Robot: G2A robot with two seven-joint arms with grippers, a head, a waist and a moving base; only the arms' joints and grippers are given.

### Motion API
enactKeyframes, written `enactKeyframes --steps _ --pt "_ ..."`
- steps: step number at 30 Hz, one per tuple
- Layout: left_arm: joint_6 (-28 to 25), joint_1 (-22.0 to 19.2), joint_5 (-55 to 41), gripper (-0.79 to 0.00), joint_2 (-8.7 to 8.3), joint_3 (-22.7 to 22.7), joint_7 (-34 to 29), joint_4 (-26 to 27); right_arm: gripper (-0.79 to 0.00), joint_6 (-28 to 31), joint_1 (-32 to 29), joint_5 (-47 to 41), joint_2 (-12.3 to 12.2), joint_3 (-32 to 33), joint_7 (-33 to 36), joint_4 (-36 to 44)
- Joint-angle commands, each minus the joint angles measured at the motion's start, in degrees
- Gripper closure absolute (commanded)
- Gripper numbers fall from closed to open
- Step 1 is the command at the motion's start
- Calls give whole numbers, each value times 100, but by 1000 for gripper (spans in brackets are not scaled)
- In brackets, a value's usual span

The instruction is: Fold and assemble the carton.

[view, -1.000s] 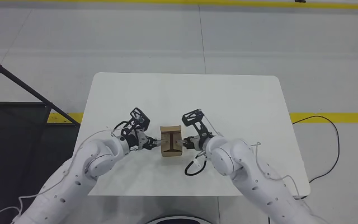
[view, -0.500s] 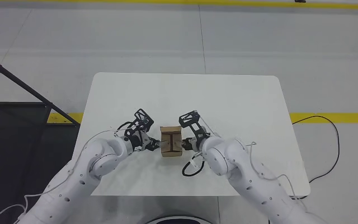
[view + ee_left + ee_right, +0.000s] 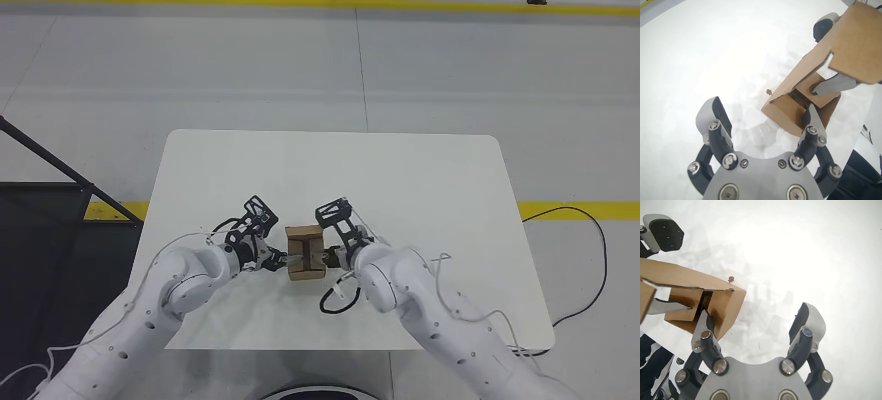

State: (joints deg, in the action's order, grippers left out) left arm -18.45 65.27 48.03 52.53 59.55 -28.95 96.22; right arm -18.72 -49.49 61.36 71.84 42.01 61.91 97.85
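Left wrist view: your left pincer [image 3: 765, 108] is spread wide, one finger inside the carton [image 3: 814, 56] | right pincer [image 3: 754, 311] likewise | carton near the table [image 3: 420, 170] middle, toward the front edge | step: pressing inner flaps [image 3: 683, 315] down | next: you'd likely fold the outer flap [image 3: 853, 41] over, gently.

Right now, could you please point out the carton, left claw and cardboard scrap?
carton [image 3: 783, 113]: left wrist view, side wall.
left claw [image 3: 764, 108]: left wrist view, between fingertips.
cardboard scrap [image 3: 769, 92]: left wrist view, middle.
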Motion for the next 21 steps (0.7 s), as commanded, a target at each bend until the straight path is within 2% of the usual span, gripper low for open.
enactKeyframes --steps 1,21 --pt "-4 9 14 -785 9 7 -14 12 -785 -43 14 96 23 -20 75 -17" --pt "-120 -22 30 -785 114 24 -121 35 -785 -97 -44 462 222 57 357 -21"
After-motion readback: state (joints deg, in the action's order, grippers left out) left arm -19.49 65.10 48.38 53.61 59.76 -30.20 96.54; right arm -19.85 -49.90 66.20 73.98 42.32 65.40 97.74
